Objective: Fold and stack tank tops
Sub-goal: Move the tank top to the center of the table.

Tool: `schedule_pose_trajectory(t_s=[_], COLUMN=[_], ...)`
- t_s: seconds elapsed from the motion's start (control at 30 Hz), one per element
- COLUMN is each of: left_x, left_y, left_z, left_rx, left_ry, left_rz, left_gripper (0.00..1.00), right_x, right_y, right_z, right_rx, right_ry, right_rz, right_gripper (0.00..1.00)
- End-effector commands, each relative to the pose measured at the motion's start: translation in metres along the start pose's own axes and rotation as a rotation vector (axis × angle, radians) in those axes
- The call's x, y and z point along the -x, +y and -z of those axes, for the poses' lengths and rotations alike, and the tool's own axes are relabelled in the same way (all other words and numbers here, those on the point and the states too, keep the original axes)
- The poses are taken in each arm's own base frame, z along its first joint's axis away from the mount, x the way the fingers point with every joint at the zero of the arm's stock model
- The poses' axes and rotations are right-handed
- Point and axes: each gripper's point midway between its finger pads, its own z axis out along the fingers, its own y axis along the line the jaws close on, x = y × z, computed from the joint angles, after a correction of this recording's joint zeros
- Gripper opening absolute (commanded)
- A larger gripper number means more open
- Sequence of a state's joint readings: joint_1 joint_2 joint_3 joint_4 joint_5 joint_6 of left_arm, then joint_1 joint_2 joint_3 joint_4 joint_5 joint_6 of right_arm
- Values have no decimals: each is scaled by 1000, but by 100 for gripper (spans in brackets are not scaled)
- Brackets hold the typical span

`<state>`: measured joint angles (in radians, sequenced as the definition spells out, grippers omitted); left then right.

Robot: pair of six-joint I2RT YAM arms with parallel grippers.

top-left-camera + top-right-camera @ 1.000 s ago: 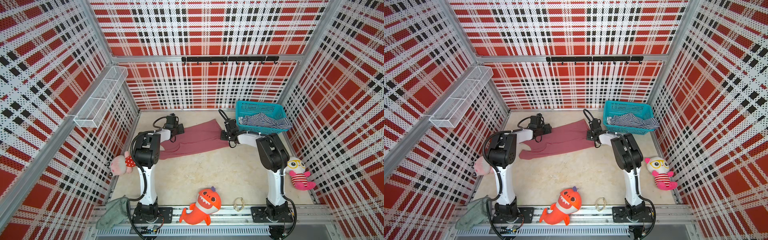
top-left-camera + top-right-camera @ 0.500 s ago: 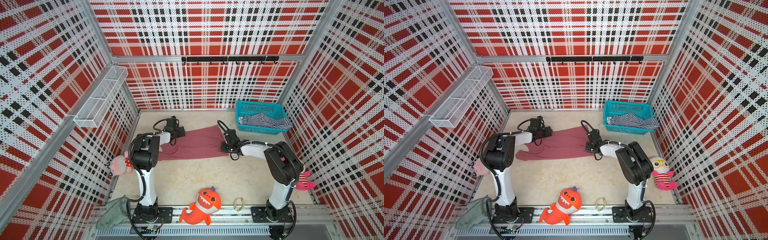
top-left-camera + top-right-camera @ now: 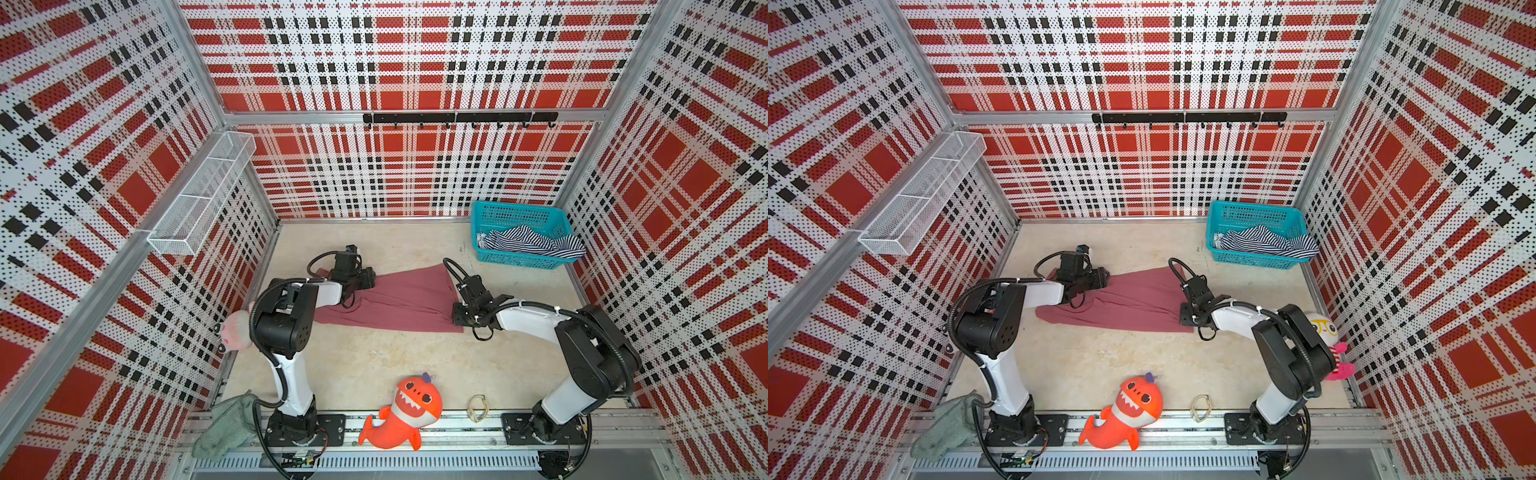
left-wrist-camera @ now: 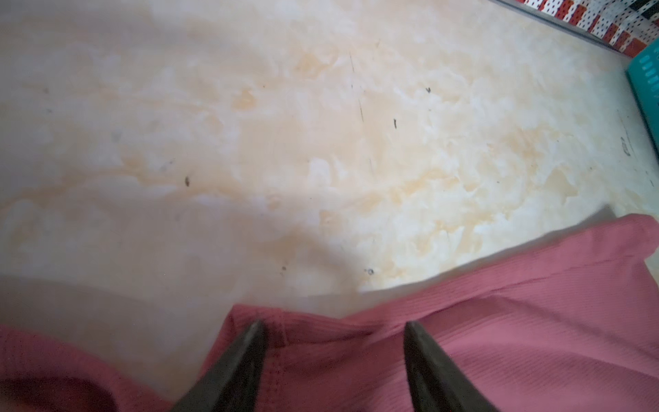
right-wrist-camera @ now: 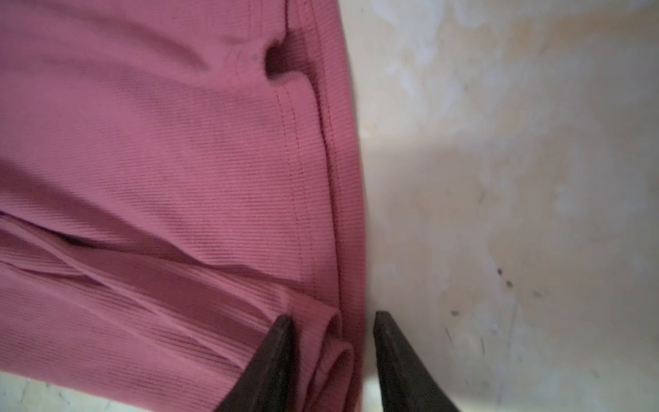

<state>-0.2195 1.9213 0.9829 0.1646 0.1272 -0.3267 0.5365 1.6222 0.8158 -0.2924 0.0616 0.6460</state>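
two tank tops are in sight. the maroon tank top (image 3: 399, 299) lies spread flat across the middle of the table (image 3: 374, 365), running from the left arm's side over to the right arm's side, with a few soft creases in it. the striped tank top (image 3: 532, 243) sits crumpled in the teal basket (image 3: 515, 210) at the far right corner, one edge spilling over the basket's rim.

both arms reach low over the maroon top, one at each end. the left tool (image 4: 333, 323) is released. its two dark fingers (image 4: 246, 356) are set wide apart, tips down on the ribbed cloth close to its edge, and nothing is pinched between them. the right tool (image 5: 333, 315) is also released, though its gap is narrower. one finger (image 5: 274, 356) rests on the cloth and the other is over bare table just beside the hem. a rolled bit of that stitched hem sits in the gap between them without being squeezed.

along the near edge, an orange shark plush (image 3: 409, 409) lies by the rail and a grey-green towel (image 3: 226, 426) hangs off the near left corner. a pink plush (image 3: 237, 332) is tucked behind the left arm.
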Motion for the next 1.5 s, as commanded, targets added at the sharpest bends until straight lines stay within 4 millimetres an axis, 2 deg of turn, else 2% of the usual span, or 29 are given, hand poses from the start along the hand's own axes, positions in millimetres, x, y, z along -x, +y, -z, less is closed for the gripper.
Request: schedule_pose_trajectory(t_s=[0.0, 0.07, 0.17, 0.23, 0.33, 0.43, 0.6, 0.9, 1.03, 1.23, 1.3, 1.37, 1.47], left_x=[-74, -56, -25, -6, 13, 19, 8, 9, 8, 10, 12, 16, 23], left_y=[37, 41, 41, 35, 30, 28, 31, 38, 42, 44, 45, 44, 46], left_z=[-3, -9, -16, -16, -12, -11, -15, -19, -22, -26, -27, -28, -29], left_rx=[90, 79, 76, 61, 55, 53, 59, 82, 90, 95, 97, 100, 98], left_ry=[275, 245, 189, 157, 130, 127, 153, 150, 155, 154, 154, 145, 134], left_rz=[94, 104, 86, 75, 63, 54, 62, 69, 78, 78, 77, 74, 73], left_gripper=[65, 65, 67, 67, 67, 67, 67, 63, 59, 51, 48, 44, 41], right_x=[-8, 8, 44, 71, 104, 130, 164, 191, 193, 197, 198, 201, 212], right_y=[-12, -5, 12, 24, 31, 32, 39, 63, 58, 48, 47, 45, 43], right_z=[2, -1, -3, 2, 6, -1, -17, -53, -71, -86, -91, -94, -95], right_rx=[-63, -56, -32, -10, 26, 67, 104, 209, 174, 119, 111, 107, 102], right_ry=[44, 18, -48, -103, -173, -209, -239, -232, -204, -184, -175, -179, -201], right_rz=[-8, 3, 26, 57, 96, 115, 151, 194, 182, 175, 175, 172, 161], right_gripper=[41, 41, 42, 42, 43, 43, 40, 39, 40, 38, 33, 18, 6])
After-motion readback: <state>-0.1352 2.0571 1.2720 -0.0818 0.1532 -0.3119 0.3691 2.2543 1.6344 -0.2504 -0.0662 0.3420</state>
